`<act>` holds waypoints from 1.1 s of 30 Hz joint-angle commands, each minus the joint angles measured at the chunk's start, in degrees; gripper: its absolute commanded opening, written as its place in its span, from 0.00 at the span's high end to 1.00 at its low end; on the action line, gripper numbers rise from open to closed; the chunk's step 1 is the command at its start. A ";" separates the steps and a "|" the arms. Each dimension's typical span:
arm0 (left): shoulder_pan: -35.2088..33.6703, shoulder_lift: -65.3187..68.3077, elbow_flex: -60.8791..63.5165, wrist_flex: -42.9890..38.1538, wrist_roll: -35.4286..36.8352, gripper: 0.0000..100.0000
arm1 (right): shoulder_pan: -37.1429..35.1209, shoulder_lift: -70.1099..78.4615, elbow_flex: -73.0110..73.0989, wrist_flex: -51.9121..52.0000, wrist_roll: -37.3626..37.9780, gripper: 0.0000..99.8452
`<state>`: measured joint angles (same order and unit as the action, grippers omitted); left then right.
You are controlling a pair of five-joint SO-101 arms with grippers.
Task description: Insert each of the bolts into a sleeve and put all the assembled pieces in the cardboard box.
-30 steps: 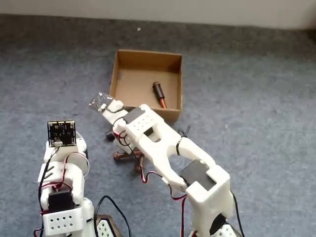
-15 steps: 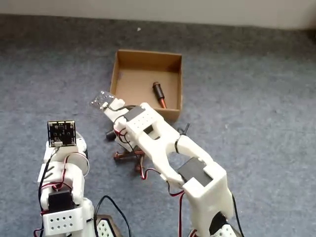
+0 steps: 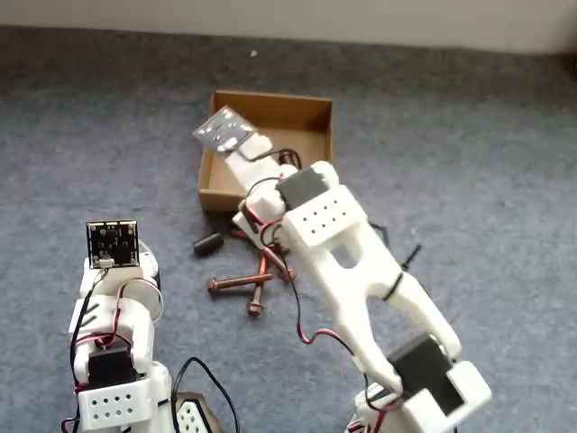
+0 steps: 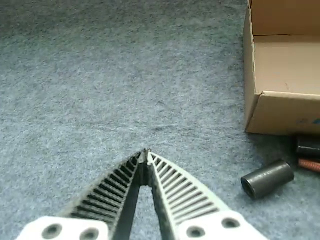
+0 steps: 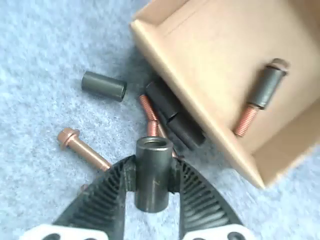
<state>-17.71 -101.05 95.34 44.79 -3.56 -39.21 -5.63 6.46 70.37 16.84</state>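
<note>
Snugly between right jaws, sleeve (image 5: 153,175).

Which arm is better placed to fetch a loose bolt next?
Left, probably. The right gripper is shut on a sleeve, while the left gripper is shut and empty, with loose bolts lying on the carpet between the arms.

Carpet (image 4: 100,75): grey, rough-napped cloth. Cardboard box (image 5: 215,55): matt brown paperboard. Sleeve (image 5: 154,180): dark, smooth, dull metal. Bolt (image 5: 85,149): coppery, threaded metal. Right gripper (image 5: 154,167): ribbed white plastic.
</note>
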 commanded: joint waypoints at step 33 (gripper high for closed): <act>0.57 -0.22 -1.80 0.09 -0.09 0.99 | 21.41 -62.02 56.48 -15.43 -10.81 1.00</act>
<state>-17.71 -101.05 95.34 44.79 -3.56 -19.16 -64.18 59.82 60.09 8.75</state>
